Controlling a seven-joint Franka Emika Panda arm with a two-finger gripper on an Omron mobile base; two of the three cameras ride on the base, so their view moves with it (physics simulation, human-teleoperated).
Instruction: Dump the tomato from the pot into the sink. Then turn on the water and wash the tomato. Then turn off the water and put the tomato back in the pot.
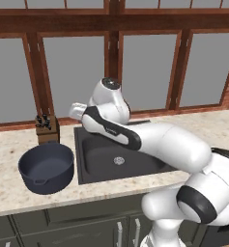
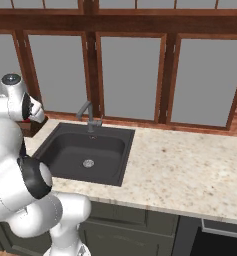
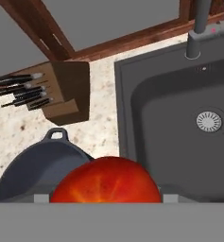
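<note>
End effector point(image 3: 106, 201): the tomato point(image 3: 106, 182) sits large and close at the bottom of the hand view, between the 2 finger tips, with the jaws spread wide and closed on it. It hangs high to the right of the pot point(image 3: 35, 172), beside the left edge of the sink point(image 3: 175, 142).

Pot: dark blue-grey, upright on the speckled counter point(image 1: 9, 144), just left of the sink in the left base view; 1 loop handle faces the camera. Its interior appears bare in that view.

Sink: matte black basin set into the counter, silver drain point(image 3: 209, 121) at its middle. No water visible in the basin.

Faucet point(image 2: 88, 116): grey, at the back rim of the sink.

Knife block point(image 3: 54, 92): brown wood with dark handles, on the counter behind the pot, near the window frame point(image 1: 111, 21).

Arm point(image 1: 150, 140): reaches left across the sink in the left base view.
</note>
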